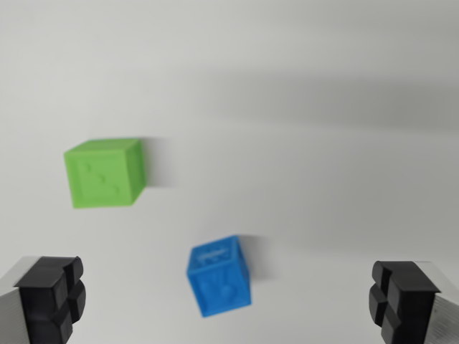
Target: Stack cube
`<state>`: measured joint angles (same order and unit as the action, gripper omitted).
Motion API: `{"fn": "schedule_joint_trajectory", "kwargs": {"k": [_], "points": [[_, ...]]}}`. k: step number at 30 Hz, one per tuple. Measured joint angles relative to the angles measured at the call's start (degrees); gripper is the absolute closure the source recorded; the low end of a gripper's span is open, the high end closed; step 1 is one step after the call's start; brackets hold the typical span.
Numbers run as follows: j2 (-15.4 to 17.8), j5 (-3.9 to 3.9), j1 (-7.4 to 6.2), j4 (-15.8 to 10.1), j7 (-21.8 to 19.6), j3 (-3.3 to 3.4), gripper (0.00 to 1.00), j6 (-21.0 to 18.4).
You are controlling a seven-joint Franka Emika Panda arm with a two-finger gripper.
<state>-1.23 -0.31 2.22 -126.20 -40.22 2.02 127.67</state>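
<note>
Wrist view shows us our claw (229, 301) spread wide and holding nothing, its black fingertips (51, 295) at the lower corners. On the white worktop (323, 179) the blue cube (219, 276) lies between them, the green cube (105, 173) apart toward the wrist view's left.

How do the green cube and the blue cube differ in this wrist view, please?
The green cube lies toward the wrist view's left and higher in the picture; the blue cube lies lower, between the open jaws. The green cube looks somewhat larger in the picture than the blue cube. The green cube sits nearly square to the frame, while the blue cube is turned slightly. Both rest apart on the white table, each with embossed faces.
</note>
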Motion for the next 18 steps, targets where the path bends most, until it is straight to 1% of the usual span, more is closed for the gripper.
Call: {"fn": "schedule_joint_trajectory", "kwargs": {"k": [18], "points": [[2.61, 0.00, 0.00, -10.89, 5.26, 0.26, 0.00, 8.09]]}}
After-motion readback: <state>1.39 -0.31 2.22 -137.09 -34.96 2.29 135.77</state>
